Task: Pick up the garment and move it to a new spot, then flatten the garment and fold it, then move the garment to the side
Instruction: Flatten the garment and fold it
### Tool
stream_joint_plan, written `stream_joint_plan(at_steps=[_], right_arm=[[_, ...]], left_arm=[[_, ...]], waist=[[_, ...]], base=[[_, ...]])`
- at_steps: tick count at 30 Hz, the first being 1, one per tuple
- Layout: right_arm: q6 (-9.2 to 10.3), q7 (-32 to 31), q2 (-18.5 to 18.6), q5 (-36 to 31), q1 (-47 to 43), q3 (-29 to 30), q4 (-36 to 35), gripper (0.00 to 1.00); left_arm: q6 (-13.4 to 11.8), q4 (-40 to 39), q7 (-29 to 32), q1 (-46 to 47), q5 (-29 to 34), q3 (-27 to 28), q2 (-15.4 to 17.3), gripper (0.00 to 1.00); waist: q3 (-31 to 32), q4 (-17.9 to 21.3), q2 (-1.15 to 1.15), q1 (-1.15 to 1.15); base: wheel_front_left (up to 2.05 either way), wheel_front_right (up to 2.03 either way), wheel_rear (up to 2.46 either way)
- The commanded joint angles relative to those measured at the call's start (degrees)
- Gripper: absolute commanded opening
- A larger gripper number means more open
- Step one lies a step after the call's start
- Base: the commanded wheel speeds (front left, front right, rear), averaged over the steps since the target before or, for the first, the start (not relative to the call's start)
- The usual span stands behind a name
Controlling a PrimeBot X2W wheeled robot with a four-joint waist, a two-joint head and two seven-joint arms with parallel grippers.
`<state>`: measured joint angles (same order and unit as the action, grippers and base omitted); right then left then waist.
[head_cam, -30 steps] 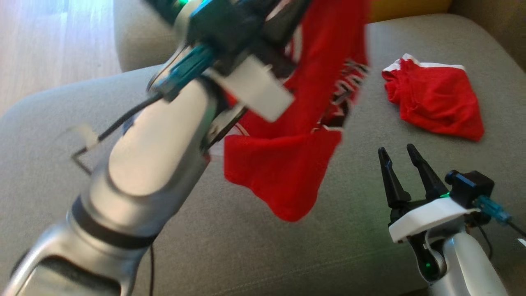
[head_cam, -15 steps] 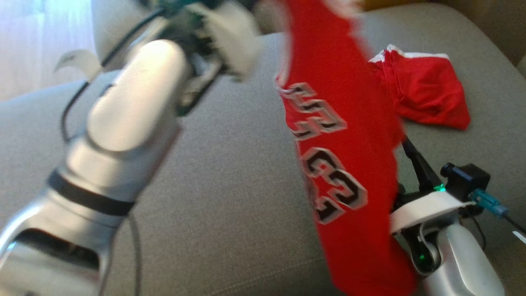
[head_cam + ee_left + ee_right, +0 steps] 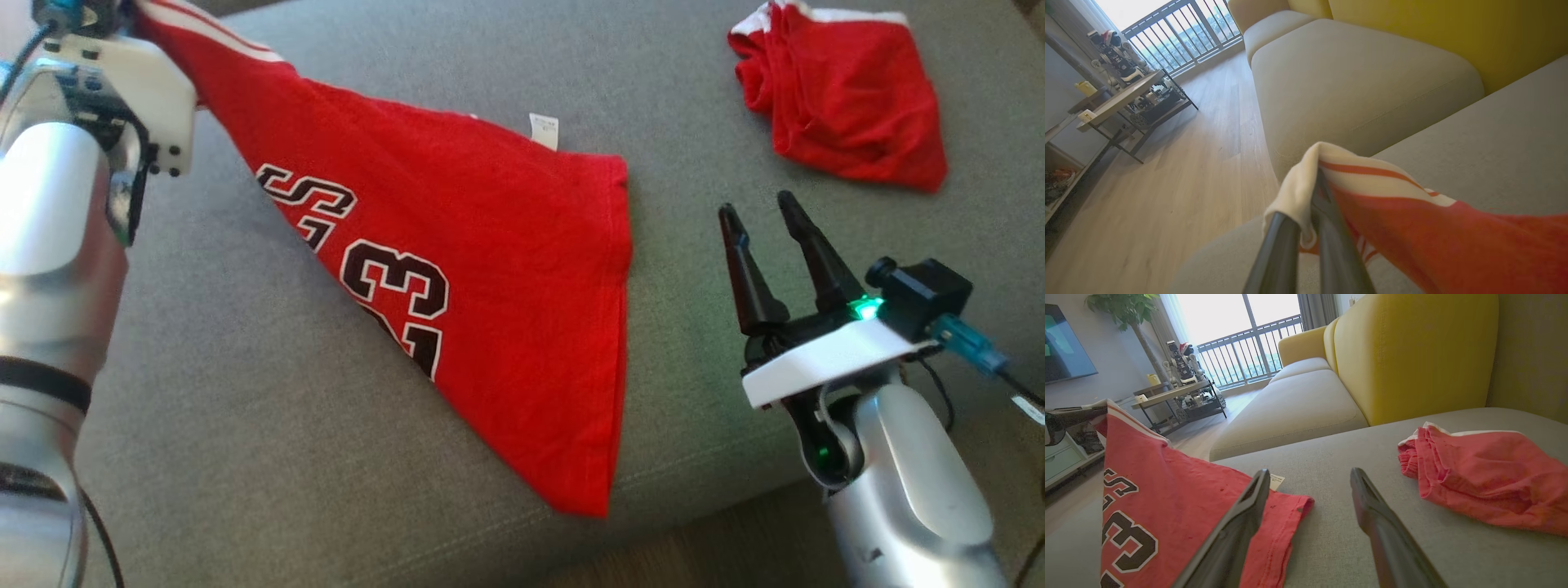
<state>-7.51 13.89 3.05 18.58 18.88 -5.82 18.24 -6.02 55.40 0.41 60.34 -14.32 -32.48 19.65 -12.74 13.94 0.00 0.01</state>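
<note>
Swung down leftward, the left end effector [image 3: 1314, 192] pinches a white-trimmed corner of the garment [image 3: 490, 269], which now lies part-spread on the grey sofa seat [image 3: 245, 408]. Near its hem the right end effector [image 3: 759, 208] stands wide open. Relocation looks nearly done; flattening, folding and shifting aside remain.

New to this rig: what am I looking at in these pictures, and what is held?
A wheeled robot with two arms, each ending in a two-finger gripper. One picture looks down from its head; the other two look along each gripper's fingers. On the grey sofa lie a red jersey, partly spread, and a crumpled red garment. The left gripper is shut on the jersey's striped edge, holding that corner up. The right gripper is open and empty, beside the jersey.
</note>
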Motion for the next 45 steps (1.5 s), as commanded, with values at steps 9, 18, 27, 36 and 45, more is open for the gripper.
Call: stream_joint_plan(at_steps=[9,18,27,36,45], right_arm=[[0.02,0.82,-0.17,-0.78,3.15,-2.15,-0.72,1.0],[0.02,-0.49,-0.17,-3.6,1.56,1.31,0.66,1.0],[0.02,-2.21,-0.17,-5.88,-3.49,6.56,-1.43,1.0],[0.02,-1.91,-0.17,-5.52,-10.57,10.29,-5.49,1.0],[0.02,-3.7,-0.17,-5.37,-10.42,10.34,-6.01,1.0]], left_arm=[[-0.26,6.27,-5.45,3.42,-2.33,3.08,0.89,1.0],[2.25,-0.16,-14.99,-0.24,-6.66,6.13,-2.58,1.0],[0.44,-26.5,-15.39,-19.82,-5.4,8.96,-3.25,1.0],[-2.5,-46.16,-15.4,-44.74,-4.23,11.19,-4.99,1.0],[-2.35,-51.81,-15.41,-54.02,-2.0,13.84,-9.49,1.0]], waist=[[-0.45,-3.4,0.0,-0.01],[5.14,-9.75,0.0,-0.01],[10.38,-16.38,0.0,-0.01],[13.59,-19.91,0.0,-0.01],[12.77,-21.82,0.0,-0.01]], base=[[0.0,0.0,0.0],[0.0,0.0,0.0],[0.0,0.0,0.0],[0.0,0.0,0.0],[0.0,0.0,0.0]])
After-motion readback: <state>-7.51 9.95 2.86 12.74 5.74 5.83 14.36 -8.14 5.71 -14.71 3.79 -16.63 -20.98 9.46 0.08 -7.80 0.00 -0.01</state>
